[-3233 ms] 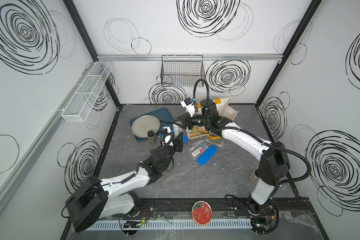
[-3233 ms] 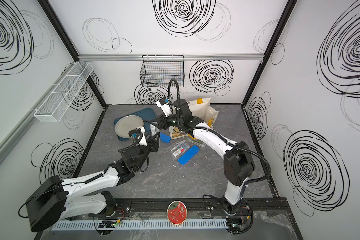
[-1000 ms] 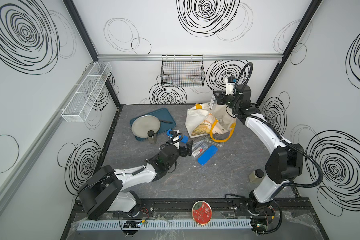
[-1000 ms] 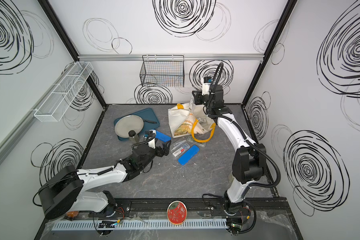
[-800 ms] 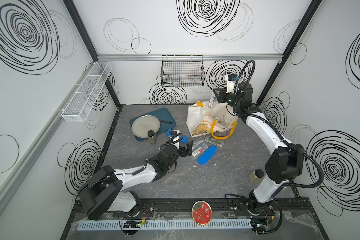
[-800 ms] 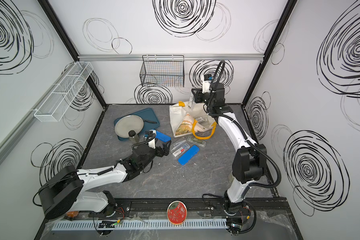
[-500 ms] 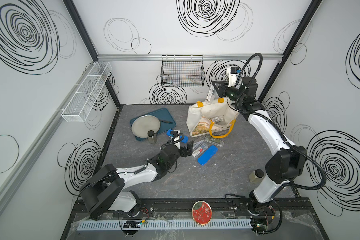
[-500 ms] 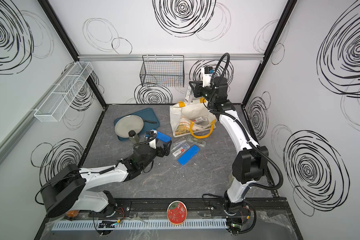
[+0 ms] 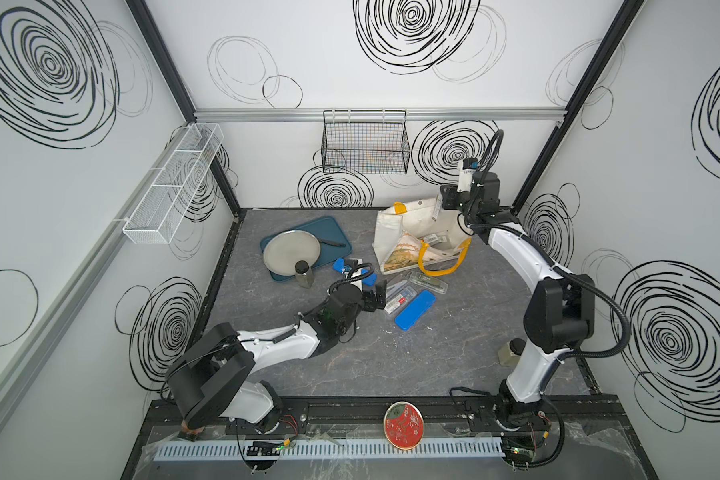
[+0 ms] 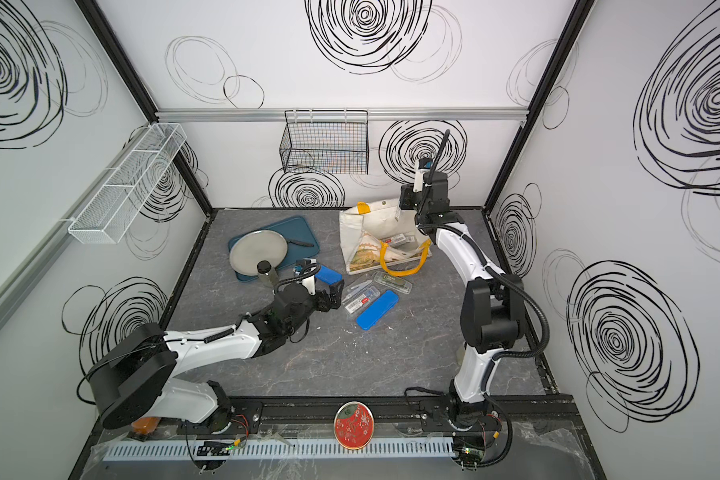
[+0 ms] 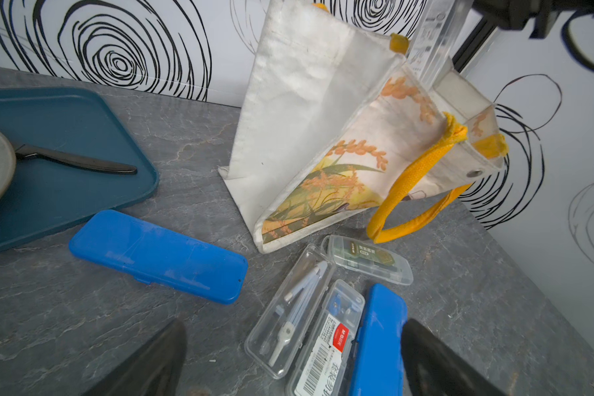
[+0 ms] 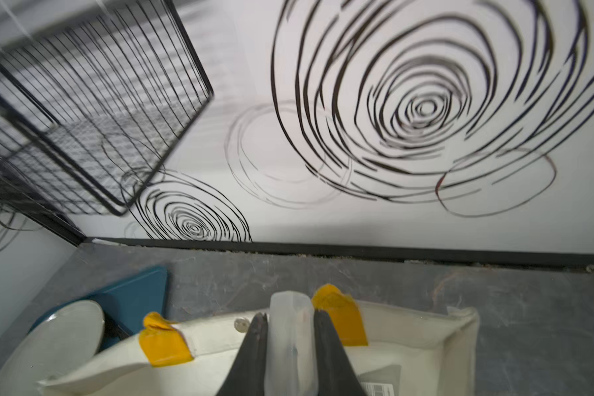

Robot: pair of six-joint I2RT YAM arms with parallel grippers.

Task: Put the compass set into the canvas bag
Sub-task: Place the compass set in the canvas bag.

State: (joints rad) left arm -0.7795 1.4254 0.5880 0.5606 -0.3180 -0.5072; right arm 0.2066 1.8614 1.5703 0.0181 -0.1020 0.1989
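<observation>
Right gripper (image 12: 290, 315) is pressed together on a compass set (image 12: 290, 343) in a clear plastic case, pinching it across the narrow faces. It is raised at the back of the surface (image 9: 391, 365).

The case hangs long axis near vertical, lower end pointing down. The canvas bag (image 9: 391, 237) stands directly beneath with its mouth propped open and facing up toward the gripper. In the right wrist view the bag's rim and both yellow handle tabs sit on either side of the case. How far the lower end has passed the rim I cannot tell.

Judgement: the coming move is a straight drop or lowering along the case's own long axis, with no sideways travel needed. Risk: the lower end catches the near rim.

Left gripper (image 11: 294, 325) is spread wide and low over the surface, well apart from the bag. Another clear compass case (image 11: 288, 308) lies on the surface beyond its fingers, with a blue case (image 11: 378, 343) just beside it.

The right arm is nearer the bag.
</observation>
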